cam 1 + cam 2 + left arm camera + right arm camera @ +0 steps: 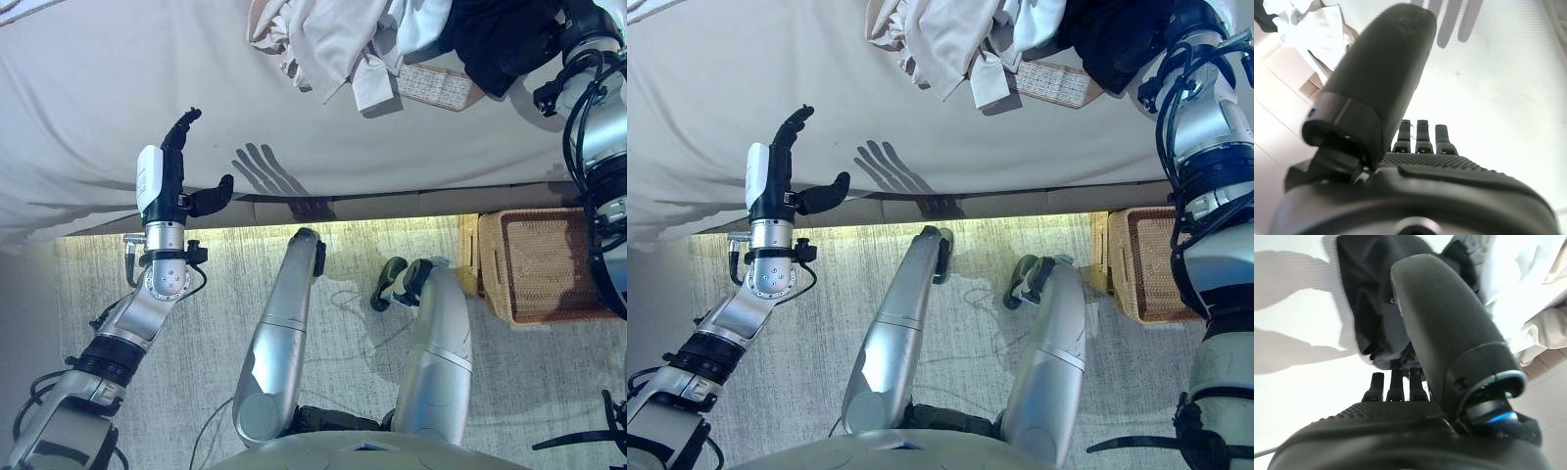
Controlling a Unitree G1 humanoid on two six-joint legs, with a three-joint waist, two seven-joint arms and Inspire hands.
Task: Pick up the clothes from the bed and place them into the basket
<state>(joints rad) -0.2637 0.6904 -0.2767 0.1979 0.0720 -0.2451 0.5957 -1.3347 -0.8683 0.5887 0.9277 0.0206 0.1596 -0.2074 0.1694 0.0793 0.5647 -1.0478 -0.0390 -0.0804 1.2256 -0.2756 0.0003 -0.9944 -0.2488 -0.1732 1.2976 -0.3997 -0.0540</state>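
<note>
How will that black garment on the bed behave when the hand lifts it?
Probably floppy: the black garment lies crumpled in soft folds on the bed. It looks light, so it should sag and dangle. It touches the white clothes, so it might drag them.

Right hand point(1415, 396): fingertips lost against the black garment point(1381, 308); the fingers are spread and do not grip the cloth, and in the head views the hand itself is hidden behind that garment.
Pile of clothes point(333, 39): cut off by the top edge of both head views; separate pale pieces cannot be sorted out.
Patterned item point(436, 86): partly buried under the pile, its kind unclear.
Basket point(534, 264): right side covered by the right arm.
Bed point(294, 127): runs past the top, left and right edges.
Left hand point(174, 166): fingertips visible above the palm in its own wrist view.
</note>
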